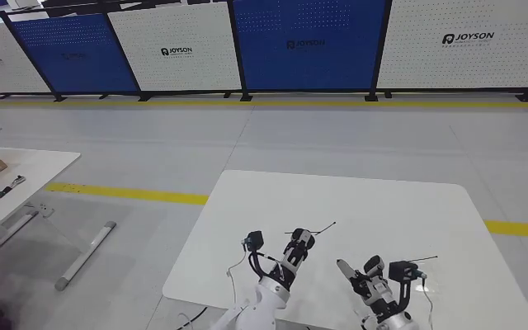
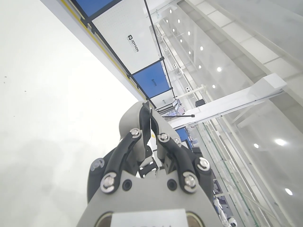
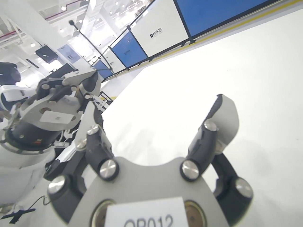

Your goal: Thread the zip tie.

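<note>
We see the white table [image 1: 396, 202]. Over its near edge our right gripper [image 3: 158, 109] hangs with fingers spread wide, holding nothing. Near it, our left gripper [image 2: 149, 114] is clamped on the thin black zip tie [image 2: 182, 116].

The grey-shelled, black-padded left gripper [image 2: 149, 115] stands at the end of the white left arm [image 1: 268, 295]. Its jaws are closed, with the pads pinching a thin black plastic zip tie [image 2: 180, 116]. The matching right gripper [image 3: 158, 112], on the white right arm [image 1: 381, 301], sits near it, level with it. Its jaws are spread wide, fingers [image 3: 223, 109] well apart. Both wrists point away from the robot.
</note>
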